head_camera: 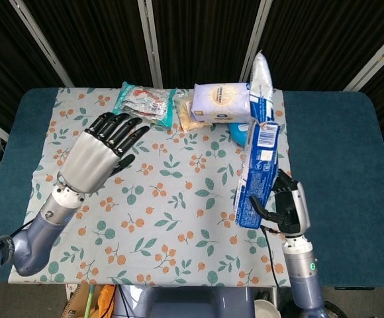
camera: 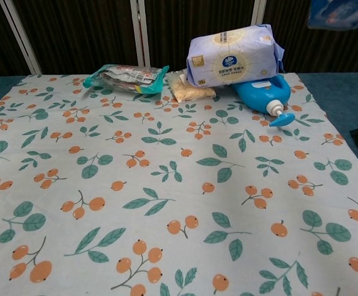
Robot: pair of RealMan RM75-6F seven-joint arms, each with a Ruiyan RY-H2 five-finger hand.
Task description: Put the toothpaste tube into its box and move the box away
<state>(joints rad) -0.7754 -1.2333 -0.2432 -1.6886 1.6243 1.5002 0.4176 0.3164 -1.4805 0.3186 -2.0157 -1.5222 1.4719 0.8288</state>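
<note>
Right hand (head_camera: 286,209): fingers closed round the lower end of the blue toothpaste box (head_camera: 257,156), which stands upright and lifted clear of the floral tablecloth (head_camera: 179,199), above its right edge.
Left hand (head_camera: 102,152): fingers spread, holding nothing, raised over the cloth's left side.
Step in hand: judged to be carrying the box away. Keep the grip firm at the base, since the tall box could tip, and steer it past the blue pump bottle (camera: 265,97) and tissue pack (camera: 234,55) at the far edge.
Far edge, other items: snack packet (camera: 126,76); small yellow pouch (camera: 188,88).
Hidden: the tube cannot be seen, so whether it is inside is unknown.
Cut off: chest view shows only the box's bottom corner, at the frame's top right.
</note>
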